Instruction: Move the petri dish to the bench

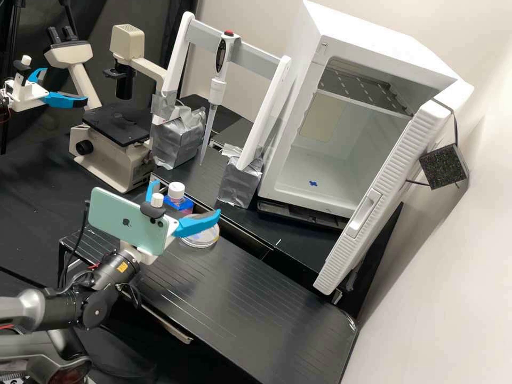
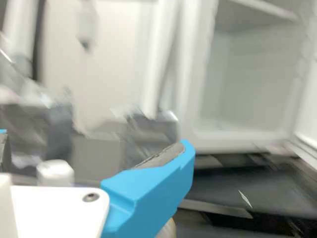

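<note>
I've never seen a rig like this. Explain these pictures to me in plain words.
The machine is a dark grey robot arm with a white gripper that has two bright blue fingers. One picture looks down from a fixed camera off the arm; the other comes from a camera on the arm's wrist. The gripper is open and appears to hold nothing. Just beyond one finger, a petri dish rests on the black bench, near a white-capped bottle. Behind stand a microscope, a pipette on a rack and a white cabinet with its door open.
</note>
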Controlling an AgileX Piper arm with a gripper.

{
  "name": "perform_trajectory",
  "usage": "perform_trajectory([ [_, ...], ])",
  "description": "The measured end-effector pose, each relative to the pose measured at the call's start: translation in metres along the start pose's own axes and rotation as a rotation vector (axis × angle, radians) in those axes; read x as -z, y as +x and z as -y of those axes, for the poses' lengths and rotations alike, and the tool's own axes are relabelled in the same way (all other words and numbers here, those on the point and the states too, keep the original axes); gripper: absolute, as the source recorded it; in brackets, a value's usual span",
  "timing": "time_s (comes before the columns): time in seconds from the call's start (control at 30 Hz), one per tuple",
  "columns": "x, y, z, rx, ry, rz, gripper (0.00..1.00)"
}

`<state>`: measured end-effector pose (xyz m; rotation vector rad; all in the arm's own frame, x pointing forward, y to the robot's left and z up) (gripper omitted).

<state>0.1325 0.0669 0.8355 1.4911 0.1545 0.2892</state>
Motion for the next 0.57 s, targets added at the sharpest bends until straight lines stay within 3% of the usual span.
perform_trajectory([
  [0.1, 0.007, 0.017, 0.001, -0.042, 0.037, 0.01, 1.0],
  [0.23, 0.004, 0.036, 0.003, -0.072, 0.06, 0.079, 1.0],
  [0.57, -0.004, 0.048, 0.008, -0.125, 0.043, 0.092, 1.0],
])
